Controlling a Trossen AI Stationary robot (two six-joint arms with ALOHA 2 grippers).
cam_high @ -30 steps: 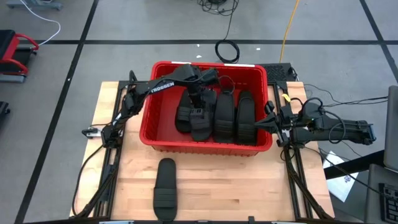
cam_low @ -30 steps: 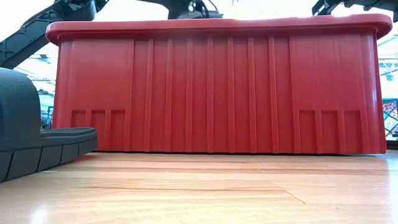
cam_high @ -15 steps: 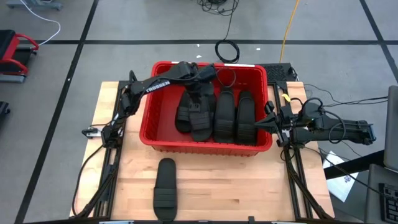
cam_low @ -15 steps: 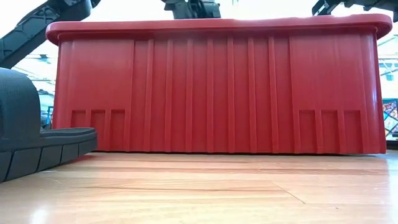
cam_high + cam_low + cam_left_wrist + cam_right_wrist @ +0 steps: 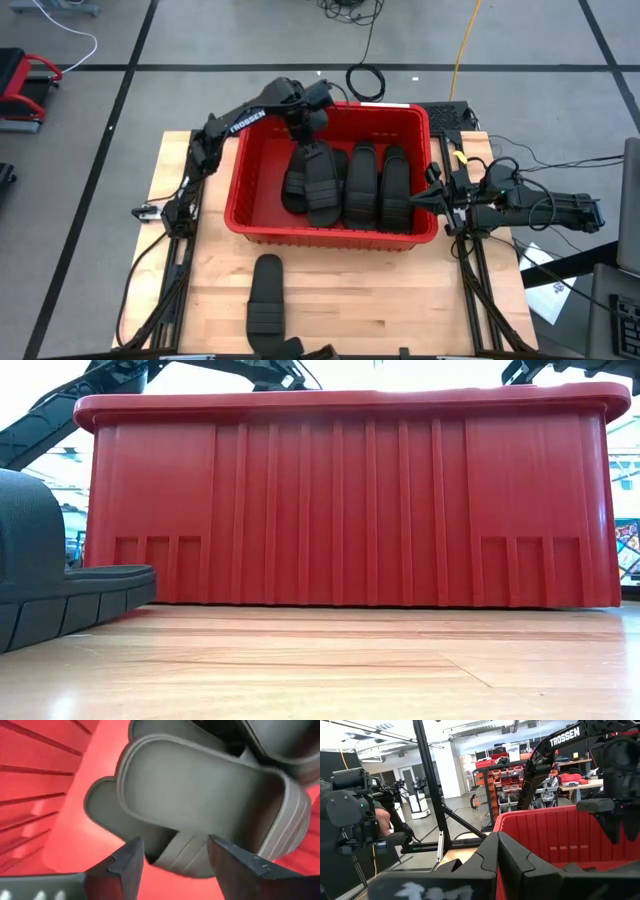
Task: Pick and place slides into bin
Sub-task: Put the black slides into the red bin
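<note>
The red bin [image 5: 238, 195] stands at the middle of the table and fills the low view [image 5: 350, 500]. Several black slides [image 5: 360, 185] lie side by side on its floor. One of them [image 5: 318, 185] lies on top of another at the left of the row, and it shows in the left wrist view [image 5: 200, 785]. One more slide [image 5: 267, 292] lies on its sole on the table near the front edge and shows in the low view [image 5: 40, 580]. My left gripper [image 5: 303, 128] hangs open and empty over the bin's far part, above the slides [image 5: 172, 862]. My right gripper [image 5: 428, 197] waits shut beside the bin's right wall [image 5: 497, 855].
The bin's walls and rolled rim [image 5: 330, 105] surround my left gripper. Bare wood lies in front of the bin on both sides of the loose slide. A coiled cable [image 5: 365, 80] lies on the floor beyond the table. A person's hand [image 5: 382, 820] shows at a rig beyond the table.
My left gripper has moved level from above the stacked slides in the bin and drawn back toward the table's far edge and a little to the left. The slides lie still in the bin.
</note>
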